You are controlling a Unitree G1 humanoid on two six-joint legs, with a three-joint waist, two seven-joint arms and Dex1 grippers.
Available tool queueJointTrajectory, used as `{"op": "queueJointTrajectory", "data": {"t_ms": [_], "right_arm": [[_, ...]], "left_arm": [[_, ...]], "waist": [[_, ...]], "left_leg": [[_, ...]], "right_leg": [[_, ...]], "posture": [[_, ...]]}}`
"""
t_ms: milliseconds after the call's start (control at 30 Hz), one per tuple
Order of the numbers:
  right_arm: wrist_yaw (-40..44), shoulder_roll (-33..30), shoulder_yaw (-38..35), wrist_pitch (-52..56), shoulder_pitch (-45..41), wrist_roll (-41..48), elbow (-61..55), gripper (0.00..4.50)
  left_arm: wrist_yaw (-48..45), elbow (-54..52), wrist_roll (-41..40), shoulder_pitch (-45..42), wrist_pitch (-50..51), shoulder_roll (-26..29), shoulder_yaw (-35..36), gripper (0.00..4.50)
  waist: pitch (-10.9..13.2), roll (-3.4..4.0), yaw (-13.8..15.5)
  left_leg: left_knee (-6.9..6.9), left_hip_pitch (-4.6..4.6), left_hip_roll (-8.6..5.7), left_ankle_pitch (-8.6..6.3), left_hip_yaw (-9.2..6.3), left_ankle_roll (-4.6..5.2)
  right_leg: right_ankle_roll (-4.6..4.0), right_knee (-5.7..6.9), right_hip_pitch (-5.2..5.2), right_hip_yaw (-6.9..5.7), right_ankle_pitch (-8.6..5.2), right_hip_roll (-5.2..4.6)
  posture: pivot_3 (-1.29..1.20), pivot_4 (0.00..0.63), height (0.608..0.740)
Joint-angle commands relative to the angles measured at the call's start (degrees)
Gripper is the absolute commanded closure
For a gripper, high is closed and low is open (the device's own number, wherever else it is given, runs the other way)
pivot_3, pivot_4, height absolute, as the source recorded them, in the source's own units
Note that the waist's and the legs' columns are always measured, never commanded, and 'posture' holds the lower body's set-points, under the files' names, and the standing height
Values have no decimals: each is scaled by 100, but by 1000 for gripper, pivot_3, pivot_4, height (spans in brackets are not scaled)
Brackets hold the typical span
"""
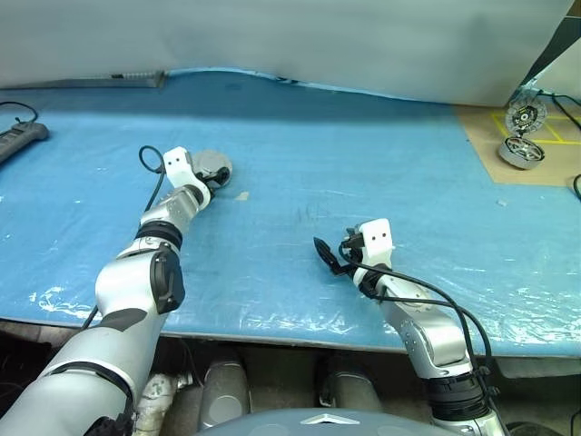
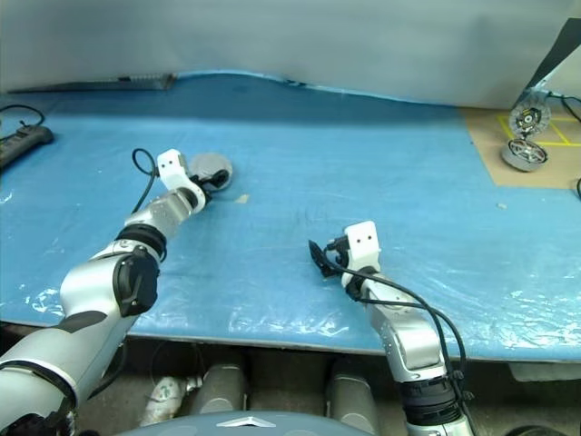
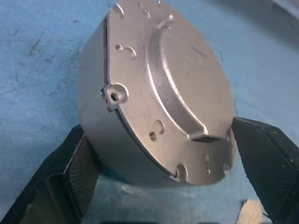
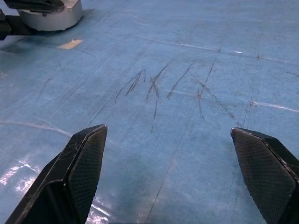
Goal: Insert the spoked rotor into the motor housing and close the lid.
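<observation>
Left eye view: blue-covered table (image 1: 300, 154). Left gripper (image 1: 214, 180) sat at the closed motor housing (image 1: 216, 163) on the robot's left, far side of the table. Right gripper (image 1: 329, 258) hovered near the table's front edge, well apart from the housing, empty. A similar motor unit (image 1: 521, 152) lay on tan cardboard (image 1: 481, 136) far right; a power strip (image 1: 20, 138) at the left edge.

Right eye view: same layout. Housing (image 2: 211, 167) just ahead of the left gripper (image 2: 214, 179); small scrap of tape (image 2: 241, 197) beside it on the sheet.

Left wrist view: the lid (image 3: 168, 88) was down on the housing, plain grey outer face with raised centre up, thin seam at the rim. Rotor not visible, cannot tell if inside. Housing sat between the two black fingers (image 3: 70, 172), which were spread wide to either side of it; both looked clear of the wall, so no grip. Judgement: cast metal, heavy for its size, rigid, smooth and a bit slippery on the sides; best taken across the round side wall below the seam, not by the lid edge.

Right wrist view: right gripper's fingers (image 4: 79, 163) fully spread over bare scratched sheet, holding nothing. Housing (image 4: 49, 16) in the far corner, with the left gripper at it.
</observation>
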Motion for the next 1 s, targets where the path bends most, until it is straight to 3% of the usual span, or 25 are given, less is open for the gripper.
{"op": "queueJointTrajectory", "data": {"t_ms": [33,133,267,400,500,733,1000], "right_arm": [[117,71,-131,-70,-28,144,-245,0],[178,113,-152,-149,4,146,-199,0],[226,165,-223,-298,31,148,-101,0],[168,159,-228,-581,63,-79,-20,0],[114,170,-222,-911,203,-270,31,0],[-280,208,-258,-1488,556,-832,89,0],[-411,229,-226,-1873,674,-1075,-96,0]], "left_arm": [[-298,-48,357,601,271,275,-410,27],[-537,-996,491,1413,-65,355,-745,27],[-492,-3289,458,2995,-238,188,-1008,27],[-235,-4967,889,4137,-1030,49,-1490,27],[156,-5676,1089,4384,-1033,-233,-1758,27],[780,-5968,1879,4291,-1862,-709,-2482,27],[516,-5626,1301,3752,-1597,-959,-2324,27]], "waist": [[-8,13,-22],[-19,30,-63],[-27,44,-138],[-30,46,-133],[-30,46,-49],[-24,36,-61],[-22,32,-122]], "left_leg": [[-8,9,-1,0,1,0],[-31,50,-3,-1,3,1],[-64,75,5,-2,17,2],[-77,46,5,-4,39,2],[-72,-4,8,-3,41,2],[-67,-13,6,-3,49,3],[-70,-22,9,-4,50,0]], "right_leg": [[-3,-1,7,3,-3,0],[-12,-6,37,8,-13,0],[-21,-9,36,23,-26,2],[-25,-11,-7,19,-45,1],[-21,-12,-46,12,-47,1],[-7,-15,-50,11,-54,-7],[13,-13,-69,19,-43,8]], "posture": [[0,150,740],[0,150,740],[0,150,740],[0,150,740],[0,150,740],[0,150,740],[0,150,740]]}}
